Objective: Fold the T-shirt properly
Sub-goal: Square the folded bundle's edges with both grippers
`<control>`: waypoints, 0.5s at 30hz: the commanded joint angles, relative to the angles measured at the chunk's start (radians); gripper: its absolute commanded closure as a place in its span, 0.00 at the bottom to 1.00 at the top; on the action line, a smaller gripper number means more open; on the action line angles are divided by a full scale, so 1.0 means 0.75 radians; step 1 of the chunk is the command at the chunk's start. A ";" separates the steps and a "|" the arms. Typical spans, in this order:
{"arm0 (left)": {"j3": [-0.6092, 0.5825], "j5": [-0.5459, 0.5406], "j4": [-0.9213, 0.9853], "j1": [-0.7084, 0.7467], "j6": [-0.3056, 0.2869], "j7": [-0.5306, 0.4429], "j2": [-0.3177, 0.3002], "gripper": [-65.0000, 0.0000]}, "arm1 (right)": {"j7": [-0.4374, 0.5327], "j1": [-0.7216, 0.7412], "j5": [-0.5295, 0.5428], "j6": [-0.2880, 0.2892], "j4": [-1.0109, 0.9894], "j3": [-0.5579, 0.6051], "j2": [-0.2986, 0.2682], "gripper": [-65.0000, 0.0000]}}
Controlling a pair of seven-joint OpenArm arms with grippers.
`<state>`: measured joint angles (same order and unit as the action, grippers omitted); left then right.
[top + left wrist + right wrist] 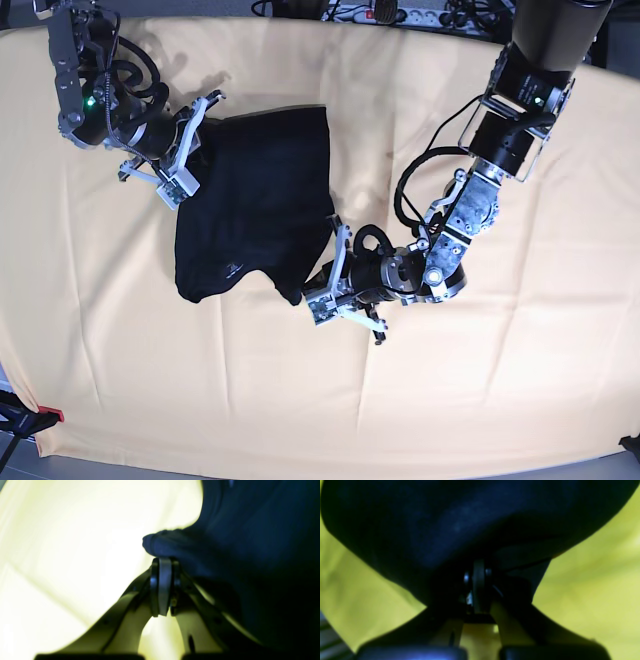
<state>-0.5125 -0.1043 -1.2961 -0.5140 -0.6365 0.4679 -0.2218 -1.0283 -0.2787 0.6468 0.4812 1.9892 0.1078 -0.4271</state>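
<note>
Base view, counter (500, 400): covered by a creased yellow cloth; carries the garment and both arms, cloth wrinkled but flat enough for folding.
T-shirt (255, 200): black, lying on the yellow cloth left of centre in base view, bunched into a rough upright block, not yet a tidy rectangle; lower edge uneven, one sleeve or corner drawn out toward the lower right.
Left gripper (322, 283): low at the shirt's lower-right corner; jaws closed on a rolled hem of dark fabric, plain in left wrist view (161, 562). Judged reason: pinching the corner to carry it across for a fold.
Right gripper (192, 140): at the shirt's upper-left edge; jaws closed, pads pressed together with dark cloth draped over and around them in right wrist view (478, 580). Judged reason: anchoring or lifting the opposite edge so the fabric stays taut between the two grips.
Grip pairing: diagonal corners held, shirt between the arms; suits a stretch-and-lay move, judged only.
Logo (231, 268): small pale mark near the lower hem; too small to read.
Other writing: none legible; wrist views blurred, no labels made out.
</note>
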 commanded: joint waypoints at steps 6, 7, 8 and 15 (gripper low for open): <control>0.007 -0.061 -0.024 -0.124 0.006 0.130 -0.002 1.00 | -0.006 -0.059 0.011 -0.017 0.152 -0.283 0.067 1.00; 0.007 -0.111 -0.027 -0.140 0.006 0.179 -0.008 1.00 | -0.006 -0.065 -0.015 -0.041 0.176 -0.328 0.067 1.00; 0.007 -0.162 -0.033 -0.153 0.006 0.223 -0.016 1.00 | -0.005 -0.077 -0.037 -0.073 0.202 -0.372 0.067 1.00; 0.124 -0.480 -0.203 -0.169 0.005 0.447 -0.058 1.00 | 0.078 -0.153 0.194 0.042 0.340 -0.549 0.067 1.00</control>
<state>-0.4278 -0.4549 -1.4284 -0.6014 -0.6365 0.8391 -0.2699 -0.9943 -0.3985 0.7872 0.5205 2.2269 -0.2966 -0.3641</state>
